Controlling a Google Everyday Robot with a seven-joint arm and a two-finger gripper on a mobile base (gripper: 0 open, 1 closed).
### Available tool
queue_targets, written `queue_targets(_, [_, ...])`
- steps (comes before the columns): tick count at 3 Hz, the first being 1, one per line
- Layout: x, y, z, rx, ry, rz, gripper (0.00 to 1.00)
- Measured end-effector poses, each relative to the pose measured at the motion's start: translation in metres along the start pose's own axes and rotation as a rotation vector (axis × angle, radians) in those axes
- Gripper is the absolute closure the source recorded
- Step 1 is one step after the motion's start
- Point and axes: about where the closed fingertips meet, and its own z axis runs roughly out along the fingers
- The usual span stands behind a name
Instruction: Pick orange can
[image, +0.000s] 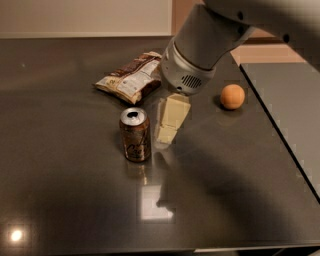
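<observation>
Script on orange can (135, 136) unreadable; hand (166, 134) hovers just beside it, grip state untellable.

Your arm (250, 17) comes in from the top right, with the gripper (166, 131) pointing down near the centre of the view.
The arm is grey and slopes down toward the left from the upper right corner. It ends in a wide, light-grey wrist housing (192, 55), a cylinder tilted down-left with a small vent grille (190, 81) on its lower rim. Your cream-coloured gripper hangs just below that housing, angled down and slightly left, with its tip the lowest part of the arm.
</observation>
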Motion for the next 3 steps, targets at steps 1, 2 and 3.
queue_targets(1, [-0.006,-0.005,0.024,-0.024,-0.027,-0.002,0.0])
queue_targets(2, [-0.008,-0.007,0.043,-0.051,-0.038,-0.006,0.0])
queue_targets(3, [-0.012,-0.005,0.052,-0.093,-0.06,-0.023,0.17])
